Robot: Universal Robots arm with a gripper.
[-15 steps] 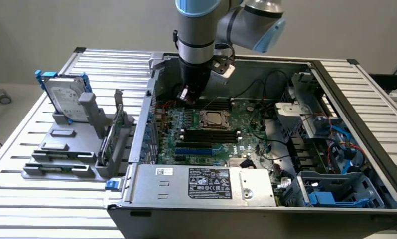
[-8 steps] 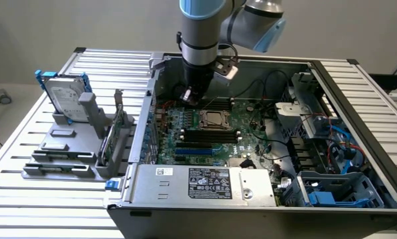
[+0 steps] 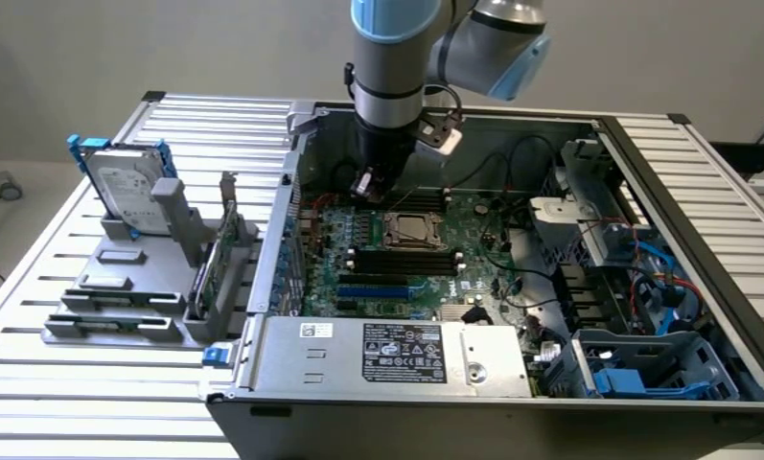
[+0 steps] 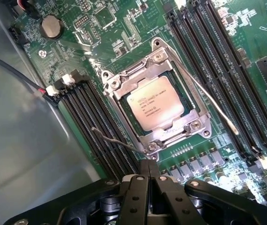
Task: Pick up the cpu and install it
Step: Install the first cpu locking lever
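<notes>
The cpu (image 4: 155, 103), a flat square chip with a silvery top and pale edge, lies inside the dark metal-framed socket (image 4: 116, 88) on the green motherboard. In the exterior view the cpu (image 3: 407, 228) sits in the socket at the board's middle. My gripper (image 4: 148, 165) is shut, its two black fingers pressed together with nothing between them, hovering just off one edge of the socket frame. In the exterior view the gripper (image 3: 369, 184) hangs above the board, slightly toward that view's left and behind the socket.
Two thin wire levers (image 4: 210, 97) stick out from the socket. Black memory slots (image 4: 218, 51) flank it. The open case wall (image 3: 283, 220) stands close by. A silver hard drive with blue rails (image 3: 126, 192) stands on a grey rack outside. The power supply (image 3: 395, 355) lies in front.
</notes>
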